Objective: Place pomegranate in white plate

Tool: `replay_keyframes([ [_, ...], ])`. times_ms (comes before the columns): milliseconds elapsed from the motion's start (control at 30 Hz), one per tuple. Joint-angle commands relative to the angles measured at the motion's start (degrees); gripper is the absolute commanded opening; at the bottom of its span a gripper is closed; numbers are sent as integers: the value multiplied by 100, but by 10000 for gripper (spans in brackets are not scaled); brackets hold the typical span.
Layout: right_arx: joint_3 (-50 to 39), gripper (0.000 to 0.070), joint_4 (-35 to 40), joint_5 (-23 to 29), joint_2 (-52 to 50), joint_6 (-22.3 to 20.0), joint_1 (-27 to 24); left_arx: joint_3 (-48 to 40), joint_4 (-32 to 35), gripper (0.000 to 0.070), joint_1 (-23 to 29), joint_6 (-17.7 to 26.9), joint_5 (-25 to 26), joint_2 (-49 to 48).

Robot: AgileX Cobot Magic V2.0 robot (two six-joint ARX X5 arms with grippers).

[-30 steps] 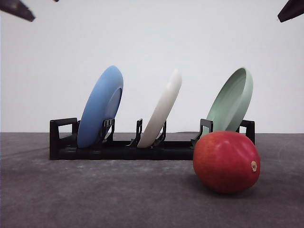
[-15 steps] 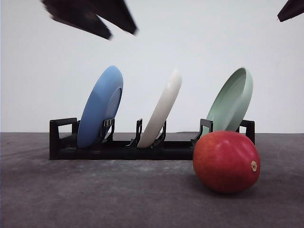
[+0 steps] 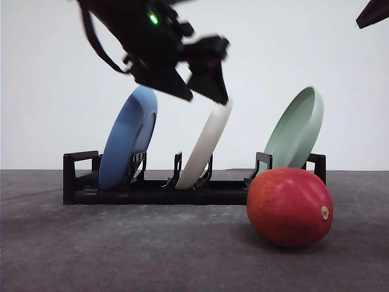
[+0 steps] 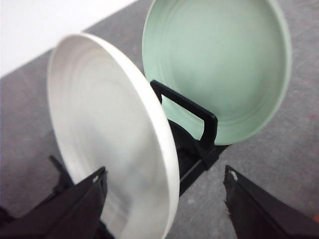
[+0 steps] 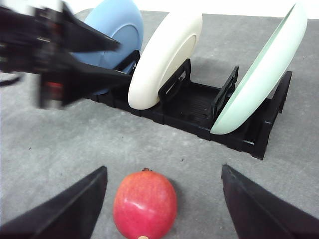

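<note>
The glossy red pomegranate (image 3: 290, 207) lies on the grey table in front of the right end of the rack, and it also sits between the fingers of my right gripper (image 5: 163, 169) in the right wrist view (image 5: 145, 204). That gripper is open and hovers above the fruit without touching it. The white plate (image 3: 206, 143) stands tilted in the middle slot of the black rack (image 3: 79, 182). My left gripper (image 3: 203, 94) is open just above the plate's top rim. In the left wrist view the plate's rim (image 4: 99, 139) lies between the open fingers (image 4: 75, 209).
A blue plate (image 3: 127, 137) leans in the rack's left slot and a pale green plate (image 3: 298, 131) in its right slot. A dark tip of the right arm (image 3: 372, 13) shows at the top right. Open grey table lies in front of the rack.
My left arm has swept down and to the right, from the top left corner to just over the white plate's rim. The pomegranate, the plates and the right arm have stayed put.
</note>
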Motion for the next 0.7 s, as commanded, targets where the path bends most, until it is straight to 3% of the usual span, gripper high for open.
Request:
replay_keyframes([
  [0,81,450,56,-2,9,59,28,253,41,432,-57,-195,-29,238],
  [333,81,450,56,-2,9,59,28,724,44,415,-50,-603,-293,940],
  [533,81,450,56,-2,9,59,28,724,0,139,-55,-741,-293,940],
  [667,81,450,56,-2,9,59,28,724,0,90,-57,-1134,-288,940],
])
